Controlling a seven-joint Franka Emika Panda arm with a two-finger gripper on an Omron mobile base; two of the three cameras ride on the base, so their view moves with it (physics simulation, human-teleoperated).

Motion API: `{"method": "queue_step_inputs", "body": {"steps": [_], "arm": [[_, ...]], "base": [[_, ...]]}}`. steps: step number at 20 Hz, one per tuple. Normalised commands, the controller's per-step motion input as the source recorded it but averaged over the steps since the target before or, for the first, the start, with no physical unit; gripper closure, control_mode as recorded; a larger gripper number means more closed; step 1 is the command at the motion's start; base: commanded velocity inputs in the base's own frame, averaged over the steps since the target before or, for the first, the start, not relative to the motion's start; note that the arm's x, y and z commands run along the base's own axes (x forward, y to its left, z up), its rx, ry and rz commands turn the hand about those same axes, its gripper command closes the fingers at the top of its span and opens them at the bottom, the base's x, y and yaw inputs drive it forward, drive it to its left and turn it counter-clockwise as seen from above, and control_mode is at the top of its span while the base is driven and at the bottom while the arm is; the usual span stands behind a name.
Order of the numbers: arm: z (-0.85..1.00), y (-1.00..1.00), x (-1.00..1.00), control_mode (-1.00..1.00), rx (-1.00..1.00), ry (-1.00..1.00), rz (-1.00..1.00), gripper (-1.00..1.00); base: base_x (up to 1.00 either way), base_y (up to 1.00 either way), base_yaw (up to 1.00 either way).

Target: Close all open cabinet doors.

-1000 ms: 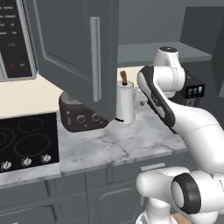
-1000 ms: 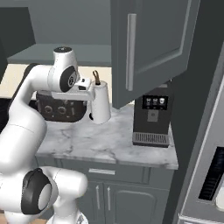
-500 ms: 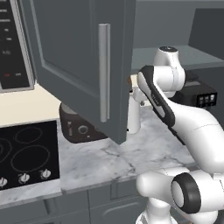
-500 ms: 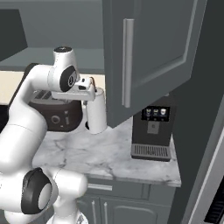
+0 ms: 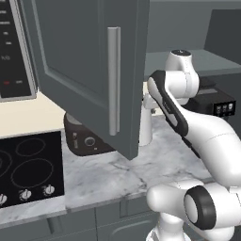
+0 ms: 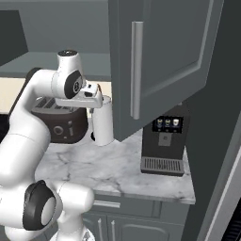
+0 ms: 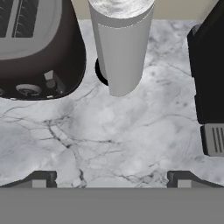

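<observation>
An open cabinet door [image 5: 89, 70] hangs above the marble counter [image 5: 108, 176], swung out toward the cameras, its long silver handle [image 5: 113, 80] running down its face. In the right base view a second open door [image 6: 164, 56] fills the upper right of the picture, its lower edge above the coffee machine [image 6: 165, 141]. The gripper [image 6: 94, 96] is beside that door's lower left corner and apart from it, pointing down at the counter. Its jaws are spread wide and hold nothing; in the hand view the two tips [image 7: 41, 179] stand far apart over bare marble.

Under the hand stands a white paper towel roll [image 7: 120, 43], upright on a dark round base. Left of it in the hand view sits a dark toaster [image 7: 39, 43] with two slots on top; whether anything is in them cannot be told. The coffee machine's drip tray [image 7: 214, 139] shows at the right edge. A black cooktop [image 5: 28, 169] lies on the counter's left.
</observation>
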Motion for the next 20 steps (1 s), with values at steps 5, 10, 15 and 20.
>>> {"method": "queue_step_inputs", "body": {"steps": [5, 10, 15, 20], "arm": [[0.00, 0.00, 0.00, 1.00, 0.00, 0.00, 0.00, -1.00], [0.00, 0.00, 0.00, 1.00, 0.00, 0.00, 0.00, -1.00], [0.00, 0.00, -0.59, -1.00, 0.00, -0.19, 0.00, -1.00], [0.00, 0.00, -0.76, -1.00, 0.00, -0.25, 0.00, -1.00]], "base": [[0.00, 0.00, 0.00], [-0.02, 0.00, 0.00], [0.00, 0.00, 0.00], [0.00, 0.00, 0.00]]}}
